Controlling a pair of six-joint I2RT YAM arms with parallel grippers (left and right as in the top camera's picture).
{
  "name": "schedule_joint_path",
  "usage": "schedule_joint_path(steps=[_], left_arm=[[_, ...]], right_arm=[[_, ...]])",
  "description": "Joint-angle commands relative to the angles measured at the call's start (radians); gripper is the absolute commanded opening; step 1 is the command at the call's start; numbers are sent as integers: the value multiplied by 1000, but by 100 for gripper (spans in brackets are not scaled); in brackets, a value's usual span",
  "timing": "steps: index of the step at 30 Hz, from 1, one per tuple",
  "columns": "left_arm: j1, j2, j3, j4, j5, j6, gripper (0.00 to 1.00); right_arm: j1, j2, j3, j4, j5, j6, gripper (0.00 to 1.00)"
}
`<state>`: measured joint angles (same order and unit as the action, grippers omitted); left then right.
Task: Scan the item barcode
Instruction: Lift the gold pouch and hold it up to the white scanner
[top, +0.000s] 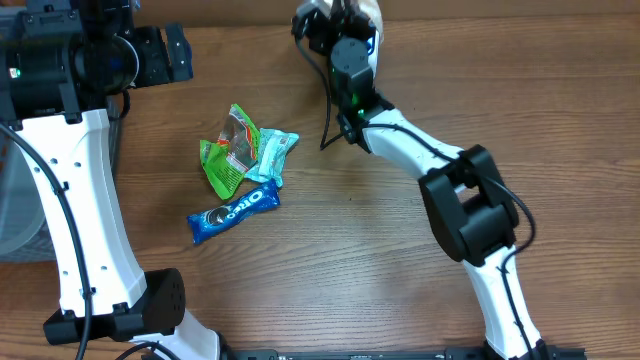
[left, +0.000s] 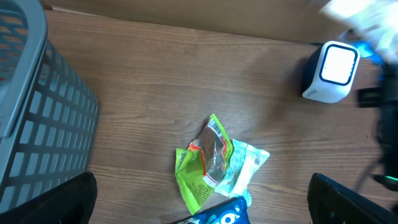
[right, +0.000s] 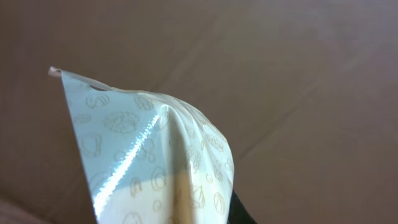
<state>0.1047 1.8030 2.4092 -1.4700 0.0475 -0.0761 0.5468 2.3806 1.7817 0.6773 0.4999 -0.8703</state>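
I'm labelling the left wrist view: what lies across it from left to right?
Basket → green packet → pale packet → scanner.

Apparently "OREO" on the blue packet (top: 233, 212)

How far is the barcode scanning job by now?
Done: a pale printed packet is off the table. In hand: the right gripper is shut on it, near the scanner. Left: nothing shows a finished scan, and the green packet, teal packet and Oreo pack lie in a pile on the table.
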Motion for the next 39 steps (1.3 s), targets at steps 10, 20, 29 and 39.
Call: schedule_joint_path(steps=[10,20,29,39], left_arm=[[0,8,3,1,-3,-10,100],[0,8,3,1,-3,-10,100],[0,8,3,1,-3,-10,100],[0,8,3,1,-3,-10,100]], right_arm=[[-58,112,18,261,-209,-148,4],[-29,112,18,310,-232,-19,4],[-11,112,18,279,-294,83,4],[-4,112,18,285,-304,78,4]])
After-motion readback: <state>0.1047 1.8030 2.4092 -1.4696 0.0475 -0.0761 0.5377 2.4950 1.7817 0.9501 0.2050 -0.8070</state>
